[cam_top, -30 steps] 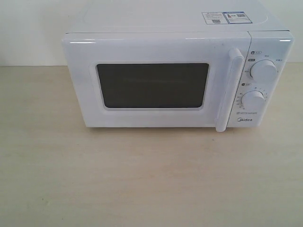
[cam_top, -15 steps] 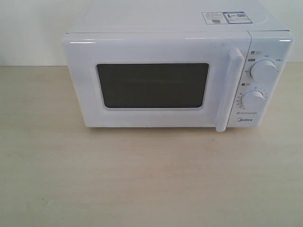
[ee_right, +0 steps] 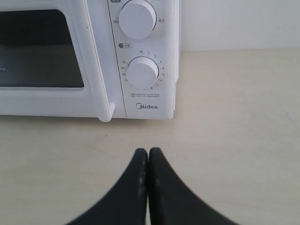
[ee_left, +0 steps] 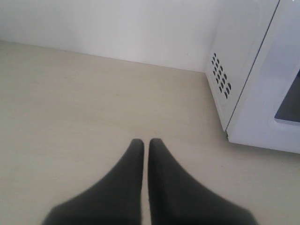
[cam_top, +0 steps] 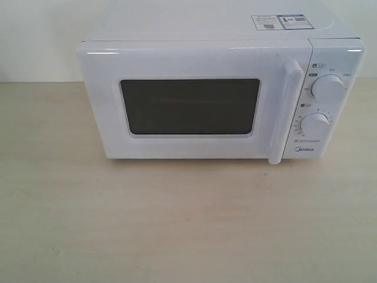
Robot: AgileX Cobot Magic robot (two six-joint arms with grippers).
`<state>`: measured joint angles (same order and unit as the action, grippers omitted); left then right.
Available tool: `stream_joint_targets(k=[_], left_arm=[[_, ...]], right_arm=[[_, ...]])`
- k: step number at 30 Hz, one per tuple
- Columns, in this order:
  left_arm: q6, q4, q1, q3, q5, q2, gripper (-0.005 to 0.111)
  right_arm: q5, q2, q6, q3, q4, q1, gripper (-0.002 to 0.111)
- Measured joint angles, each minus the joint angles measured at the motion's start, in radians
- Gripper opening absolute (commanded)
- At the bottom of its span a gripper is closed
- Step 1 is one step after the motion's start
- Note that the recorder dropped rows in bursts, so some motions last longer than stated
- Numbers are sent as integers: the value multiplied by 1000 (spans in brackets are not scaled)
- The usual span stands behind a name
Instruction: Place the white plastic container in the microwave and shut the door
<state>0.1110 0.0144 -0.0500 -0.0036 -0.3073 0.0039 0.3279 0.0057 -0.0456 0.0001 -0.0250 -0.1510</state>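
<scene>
The white Midea microwave [cam_top: 221, 97] stands at the back of the wooden table, its door [cam_top: 188, 106] shut with the dark window facing me and the bar handle [cam_top: 284, 112] at the door's right edge. No white plastic container shows in any view. In the left wrist view my left gripper [ee_left: 146, 142] is shut with nothing in it, over bare table beside the microwave's vented side [ee_left: 234, 70]. My right gripper [ee_right: 148, 151] is shut and holds nothing, hovering in front of the dial panel [ee_right: 143, 70]. Neither gripper appears in the exterior view.
A white wall [cam_top: 35, 35] runs behind the table. Light wooden tabletop [cam_top: 188, 224] stretches in front of and to both sides of the microwave. Two stickers [cam_top: 280, 22] lie on the microwave's top.
</scene>
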Motion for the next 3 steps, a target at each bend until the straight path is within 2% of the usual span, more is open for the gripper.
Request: stream_joint_targets(k=[3], left_arm=[[0, 0, 0, 0, 0, 0, 4]], right_arm=[[0, 0, 0, 0, 0, 0, 0]])
